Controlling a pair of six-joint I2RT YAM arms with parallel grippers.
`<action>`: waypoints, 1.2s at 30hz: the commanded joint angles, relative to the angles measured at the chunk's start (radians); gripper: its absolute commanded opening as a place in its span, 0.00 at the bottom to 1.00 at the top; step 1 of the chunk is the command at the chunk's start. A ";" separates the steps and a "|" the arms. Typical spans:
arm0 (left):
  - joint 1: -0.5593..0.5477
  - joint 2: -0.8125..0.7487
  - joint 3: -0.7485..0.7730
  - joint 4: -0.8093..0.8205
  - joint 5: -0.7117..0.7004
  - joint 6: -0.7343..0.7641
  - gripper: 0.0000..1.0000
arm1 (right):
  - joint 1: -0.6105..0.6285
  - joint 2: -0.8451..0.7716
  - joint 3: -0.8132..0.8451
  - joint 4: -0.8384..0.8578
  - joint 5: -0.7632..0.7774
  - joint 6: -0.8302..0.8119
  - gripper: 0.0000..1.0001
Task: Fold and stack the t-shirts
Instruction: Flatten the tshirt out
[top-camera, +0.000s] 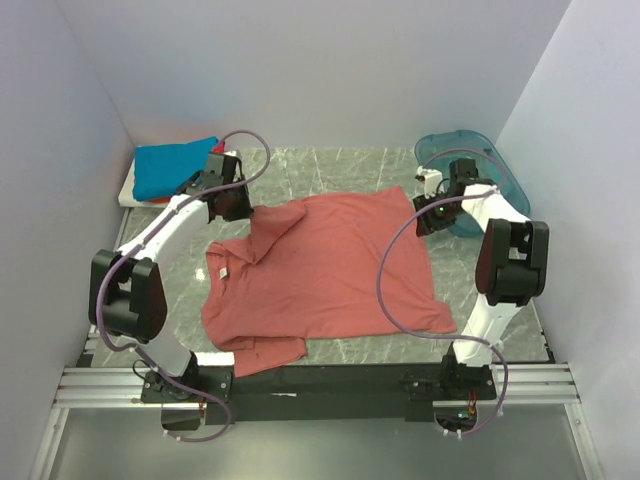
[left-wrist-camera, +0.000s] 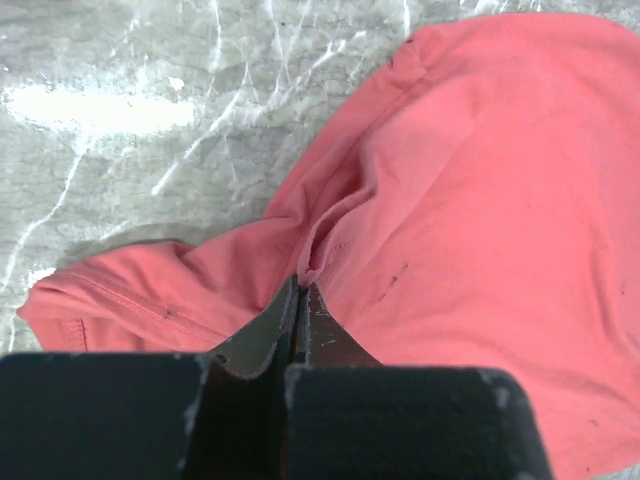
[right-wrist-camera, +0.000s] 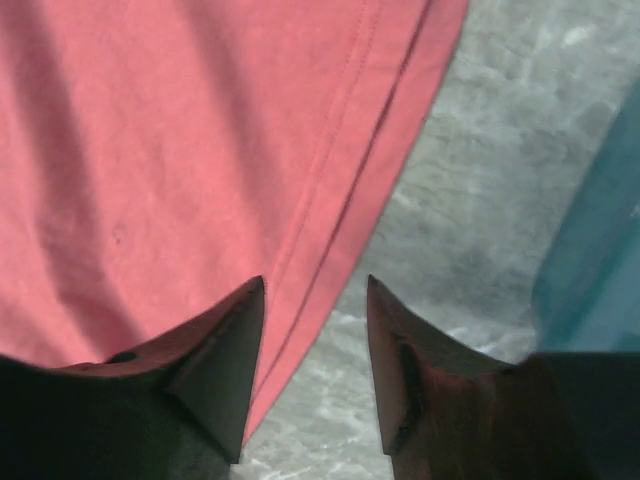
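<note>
The marble-patterned tabletop carried everything. Across its middle lay the large salmon-pink t-shirt, spread mostly flat. Its long axis ran left to right, with the collar end toward the left arm and the hem toward the right arm. A translucent teal bin stood at the far right corner. At the far left corner sat the folded shirts: a bright blue one on top, a sliver of red behind it and white beneath.

The left gripper was clenched on a pinched fold of the pink shirt near its far left sleeve, lifting the cloth into a ridge. The right gripper hung released over the shirt's far right hem, grasping nothing. One finger was over the cloth and the other over bare tabletop, so the hem edge ran between them. That edge lay directly under the right arm, so a straight descent would probably take the corner.

A small white neck label showed near the collar, too small to read. No other writing was visible.
</note>
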 joint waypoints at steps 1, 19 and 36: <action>0.012 -0.049 0.051 0.009 -0.005 0.039 0.00 | 0.051 0.036 0.044 0.040 0.073 0.037 0.53; 0.034 -0.282 -0.112 0.088 -0.135 0.131 0.00 | 0.081 0.165 0.058 -0.004 0.197 0.094 0.27; 0.032 -0.470 -0.225 0.105 -0.143 0.142 0.00 | 0.081 -0.183 -0.480 -0.015 0.261 -0.064 0.00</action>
